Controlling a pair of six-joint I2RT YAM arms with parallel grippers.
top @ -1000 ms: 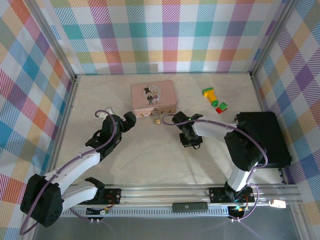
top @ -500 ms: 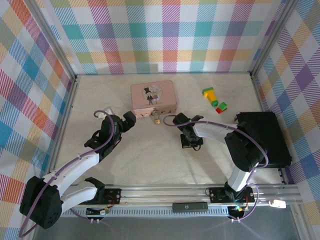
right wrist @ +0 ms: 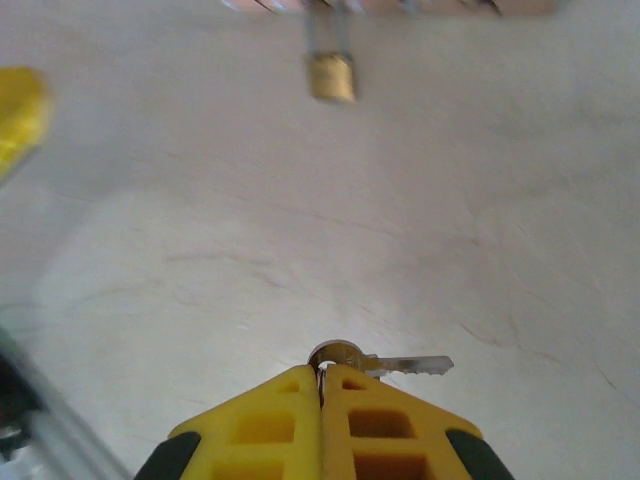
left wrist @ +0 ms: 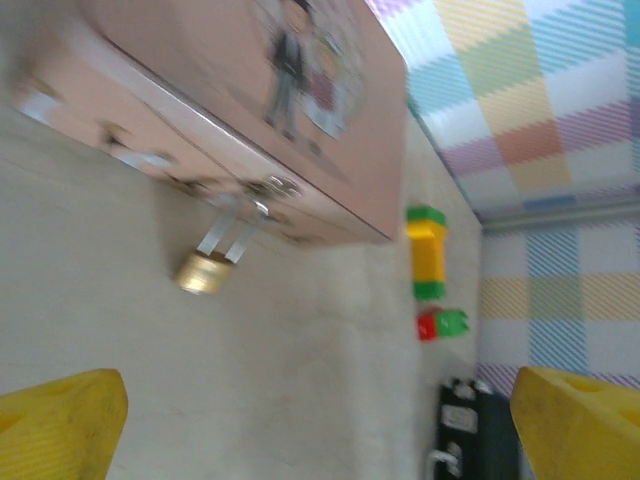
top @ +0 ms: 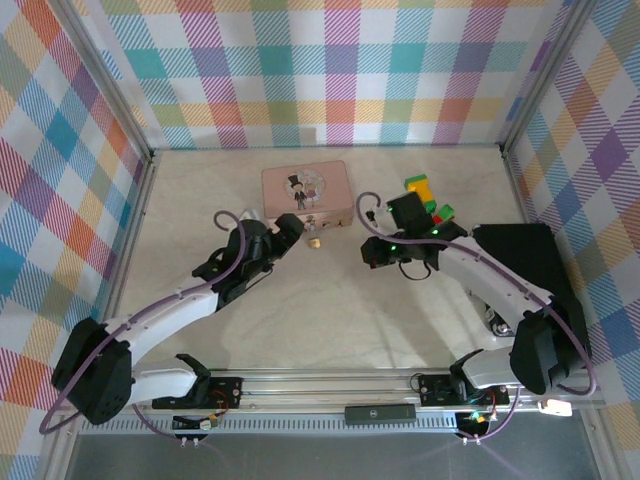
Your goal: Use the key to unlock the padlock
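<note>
The small brass padlock (top: 314,241) hangs by its silver shackle from the clasp of the pink tin (top: 306,190) and rests on the table; it also shows in the left wrist view (left wrist: 203,272) and the right wrist view (right wrist: 331,76). My right gripper (right wrist: 321,372) is shut on the round head of the key (right wrist: 402,364), whose blade sticks out sideways to the right. In the top view this gripper (top: 374,251) sits to the right of the padlock, apart from it. My left gripper (top: 289,229) stands open just left of the padlock, its yellow fingertips (left wrist: 62,418) wide apart and holding nothing.
A yellow, green and red toy block (top: 424,194) lies right of the tin. A black box (top: 530,272) stands at the right edge. Checked walls close in the table at the back and on both sides.
My right gripper has shut on the key and swung up and toward the padlock. My left gripper has moved right, closer to the padlock and tin, still open.
</note>
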